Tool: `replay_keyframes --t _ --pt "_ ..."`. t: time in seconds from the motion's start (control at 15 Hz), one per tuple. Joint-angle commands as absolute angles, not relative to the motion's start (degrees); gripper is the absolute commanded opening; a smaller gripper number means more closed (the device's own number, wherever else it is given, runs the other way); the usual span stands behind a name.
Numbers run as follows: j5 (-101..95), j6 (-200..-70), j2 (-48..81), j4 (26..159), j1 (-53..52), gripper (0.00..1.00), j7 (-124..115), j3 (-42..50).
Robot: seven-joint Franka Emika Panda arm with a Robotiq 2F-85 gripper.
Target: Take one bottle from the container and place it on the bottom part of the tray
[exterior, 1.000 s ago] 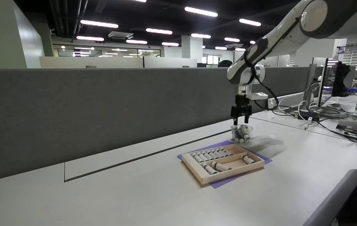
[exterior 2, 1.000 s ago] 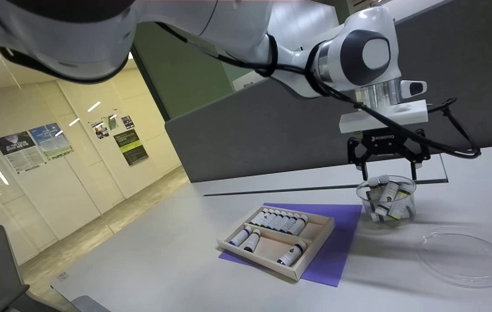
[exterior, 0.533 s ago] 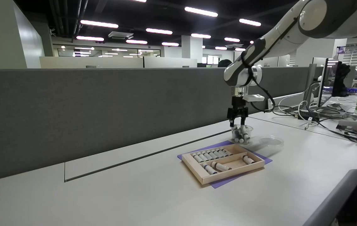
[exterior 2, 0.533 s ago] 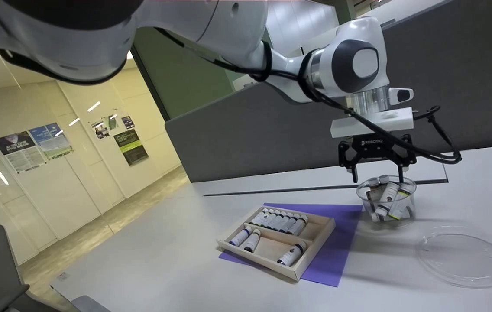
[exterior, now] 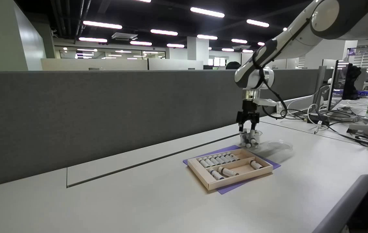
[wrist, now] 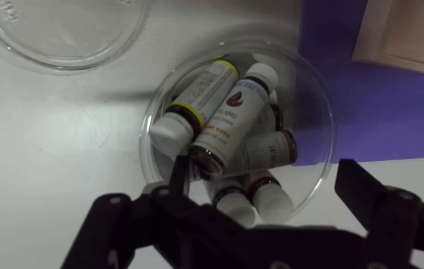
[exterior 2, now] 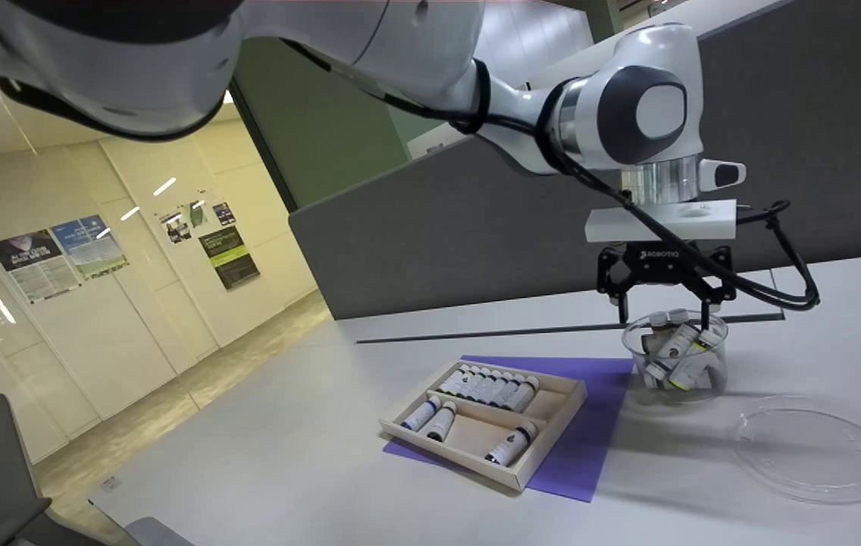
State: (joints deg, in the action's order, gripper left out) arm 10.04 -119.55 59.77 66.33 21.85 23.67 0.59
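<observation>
Gripper (exterior 2: 664,321): spread wide, nothing held; poised over clear container (wrist: 312,123), presumably so a pick can be made. Bottles (wrist: 230,119): heaped loosely inside it. Tray (exterior 2: 554,396): set nearby, likely for a short carry; space is left in its lower section (exterior 2: 474,436).

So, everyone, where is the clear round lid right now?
In an exterior view, the clear round lid lies flat on the desk at the picture's right, in front of the container without touching it.

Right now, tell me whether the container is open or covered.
Open: the clear lid lies on the table beside the container, not on it.
</observation>
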Motion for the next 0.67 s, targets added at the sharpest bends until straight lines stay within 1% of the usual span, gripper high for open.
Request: replay_keyframes --t 0.0,0.6 --pt "15.7 -117.9 58.3 68.4 24.8 1.0 21.8 -1.9" --pt "24.9 -113.9 58.0 70.5 28.1 1.0 22.7 -2.7"
